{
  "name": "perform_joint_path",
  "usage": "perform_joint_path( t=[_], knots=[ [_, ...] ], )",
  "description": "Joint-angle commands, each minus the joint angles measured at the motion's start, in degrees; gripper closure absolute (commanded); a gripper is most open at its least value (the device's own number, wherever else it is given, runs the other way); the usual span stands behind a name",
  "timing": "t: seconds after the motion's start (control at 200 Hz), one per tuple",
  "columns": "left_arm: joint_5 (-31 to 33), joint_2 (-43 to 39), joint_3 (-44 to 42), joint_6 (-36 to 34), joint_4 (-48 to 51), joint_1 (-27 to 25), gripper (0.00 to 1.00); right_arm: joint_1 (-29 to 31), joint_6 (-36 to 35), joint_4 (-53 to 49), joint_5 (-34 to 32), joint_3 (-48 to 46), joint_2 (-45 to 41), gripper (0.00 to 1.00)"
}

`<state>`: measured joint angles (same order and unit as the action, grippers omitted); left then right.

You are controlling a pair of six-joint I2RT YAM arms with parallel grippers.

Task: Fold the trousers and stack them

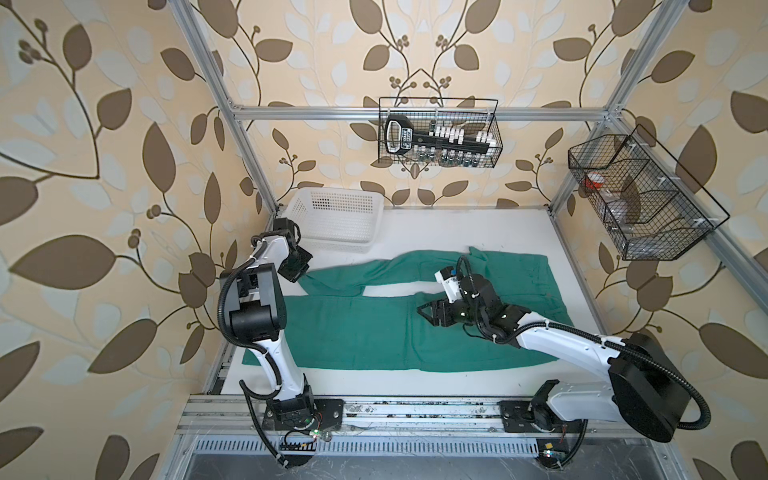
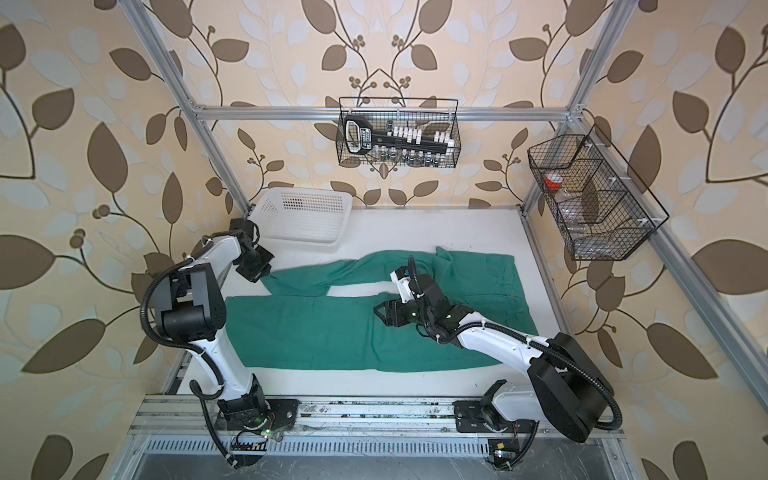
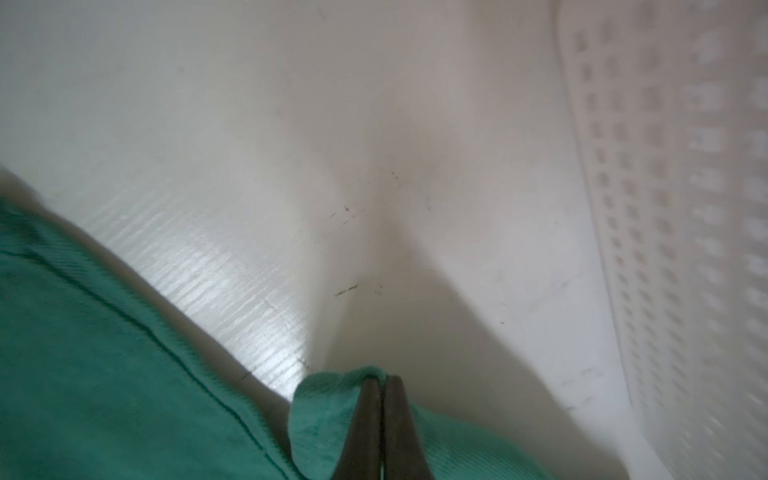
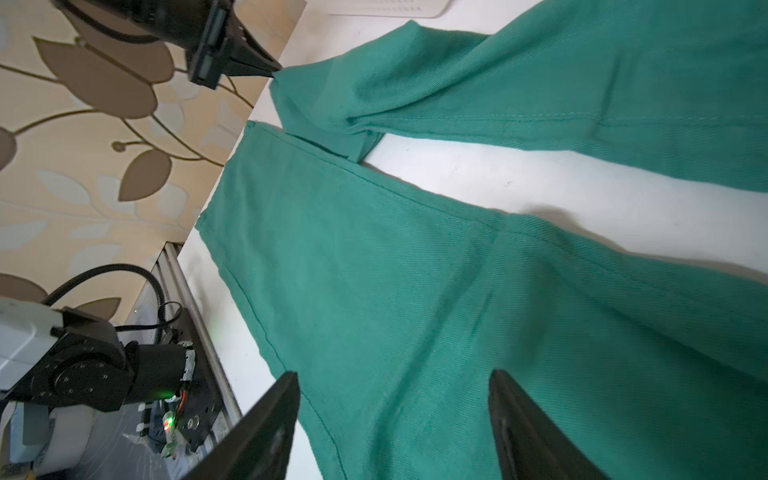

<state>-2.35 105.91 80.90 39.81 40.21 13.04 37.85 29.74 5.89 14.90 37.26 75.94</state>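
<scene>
The left gripper (image 3: 381, 379) is clamped on the hem corner of the far leg of the teal-green woven cloth trousers (image 1: 353, 332). A small bunch of cloth is pinched between its closed jaws at the left edge of the table. The right gripper (image 4: 394, 374) hangs with its jaws wide apart and nothing in them, over the near leg close to the crotch.

The trousers lie flat across the middle of the white tabletop (image 1: 457, 226), waistband to the right and legs to the left. A wedge of bare table shows between the legs.

The step in hand looks like laying the far leg onto the near one. To do it well, the pinched hem should be lifted only enough to clear the table. It should then be carried toward the front edge so that the hems and side seams match. The right gripper could press near the crotch so that the seat does not drag.

The tabletop is smooth and faintly scuffed. Leaf-patterned beige wallpaper and an aluminium frame enclose it. A white perforated plastic basket (image 1: 336, 220) stands in the far left corner, just beyond the held hem. Two black wire baskets (image 1: 440, 133) hang above.
</scene>
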Motion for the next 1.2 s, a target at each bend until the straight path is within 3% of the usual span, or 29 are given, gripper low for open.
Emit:
perform_joint_path(
  t=[0.0, 0.345, 0.5, 0.585, 0.705, 0.925, 1.05, 1.195],
  knots=[
    [3.6, -6.4, 6.2, -6.1, 4.8, -0.7, 1.0, -1.8, 0.0, 1.9, 1.5, 1.6, 1.6, 0.28],
    [7.7, -6.4, 23.7, -22.4, 11.6, -4.9, 1.0, -6.2, -0.4, 2.9, 1.7, 2.1, 3.2, 0.28],
    [17.7, -7.2, 27.0, -28.9, 13.9, -7.3, 1.0, -7.6, -0.3, 2.6, 1.3, 1.6, 3.5, 0.28],
    [23.6, -9.3, 22.7, -29.8, 12.7, -7.4, 1.0, -8.6, -0.5, 2.6, 1.5, 1.5, 3.4, 0.28],
    [22.3, -14.2, 8.9, -30.3, 6.0, -7.3, 1.0, -9.6, -0.8, 2.5, 2.0, 1.9, 3.1, 0.28],
    [24.9, -20.7, -9.3, -22.8, 1.2, -7.2, 1.0, -9.9, -1.2, 1.5, 2.1, 1.7, 2.2, 0.28],
    [25.8, -25.4, -13.5, -20.2, 1.1, -6.4, 1.0, -10.0, -1.2, 1.4, 2.0, 1.5, 2.6, 0.28],
    [23.1, -25.3, -9.9, -23.1, 2.4, -5.2, 1.0, -10.1, -1.7, 0.9, 1.7, 2.9, 4.1, 0.28]
  ],
)
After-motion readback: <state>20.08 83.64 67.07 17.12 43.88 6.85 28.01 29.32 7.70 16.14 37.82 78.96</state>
